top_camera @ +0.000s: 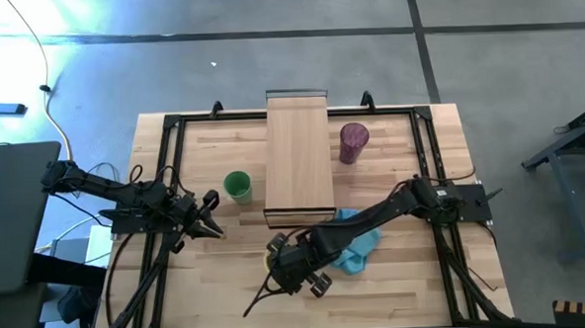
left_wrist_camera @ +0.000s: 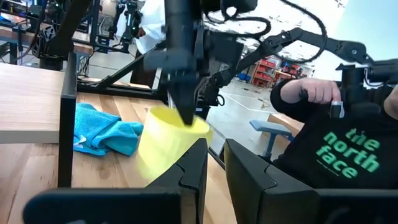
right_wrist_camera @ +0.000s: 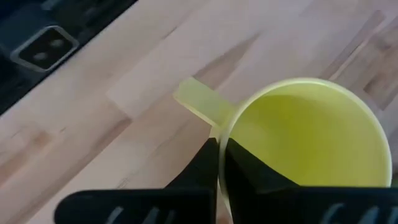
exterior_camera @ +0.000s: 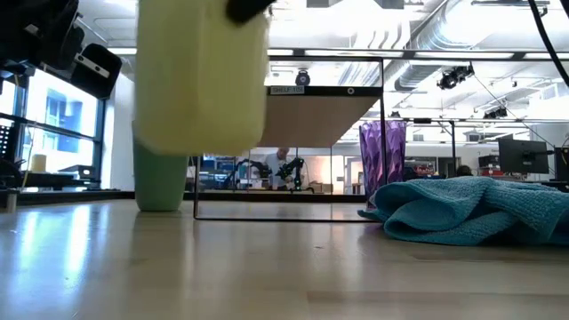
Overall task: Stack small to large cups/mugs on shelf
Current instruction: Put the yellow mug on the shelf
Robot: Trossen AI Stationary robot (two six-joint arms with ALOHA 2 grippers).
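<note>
The yellow mug (exterior_camera: 200, 76) hangs in the air near the table's front edge, held by my right gripper (right_wrist_camera: 219, 168), which is shut on it. The green cup (top_camera: 237, 186) stands on its base on the table just left of the shelf (top_camera: 299, 159). On the shelf's right side, the purple tumbler (top_camera: 353, 142) stands on the table too. My left gripper (left_wrist_camera: 214, 168) waits left of the green cup, shut on nothing, with only a slit between its fingers. My right gripper pinches the mug's wall at the rim (right_wrist_camera: 219, 140), right beside the handle (right_wrist_camera: 199, 102). One finger (right_wrist_camera: 255, 177) is inside the mug and the other outside. The fingers come from above, pointing down. The mug is lifted clear of the table, roughly upright.
A crumpled blue cloth (top_camera: 357, 242) lies on the table under my right arm, in front of the shelf. A dark frame (top_camera: 172, 130) runs along the table's edges. A person in a black shirt (left_wrist_camera: 336, 143) sits beyond the table.
</note>
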